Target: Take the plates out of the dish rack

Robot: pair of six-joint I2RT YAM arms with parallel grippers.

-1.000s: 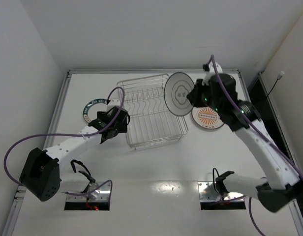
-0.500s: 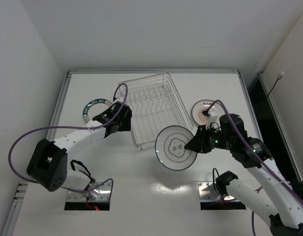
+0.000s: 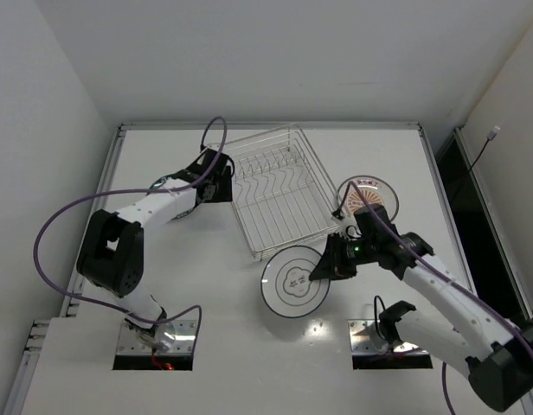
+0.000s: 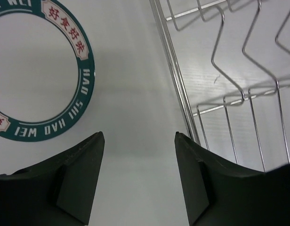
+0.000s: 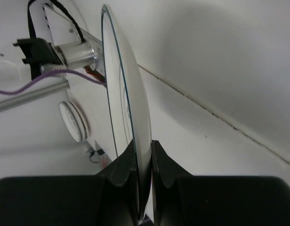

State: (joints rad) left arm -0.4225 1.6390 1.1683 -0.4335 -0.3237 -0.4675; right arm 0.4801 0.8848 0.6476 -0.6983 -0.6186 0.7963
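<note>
The right gripper (image 3: pixel 327 268) has swung the grey plate (image 3: pixel 292 283) down in front of the rack (image 3: pixel 279 203), pinching its rim. The left gripper (image 4: pixel 137 153) has moved up beside the rack's left edge, its jaws apart and empty, near the teal plate (image 4: pixel 84 80). The orange plate (image 3: pixel 370 197) lies to the right of the rack.
</note>
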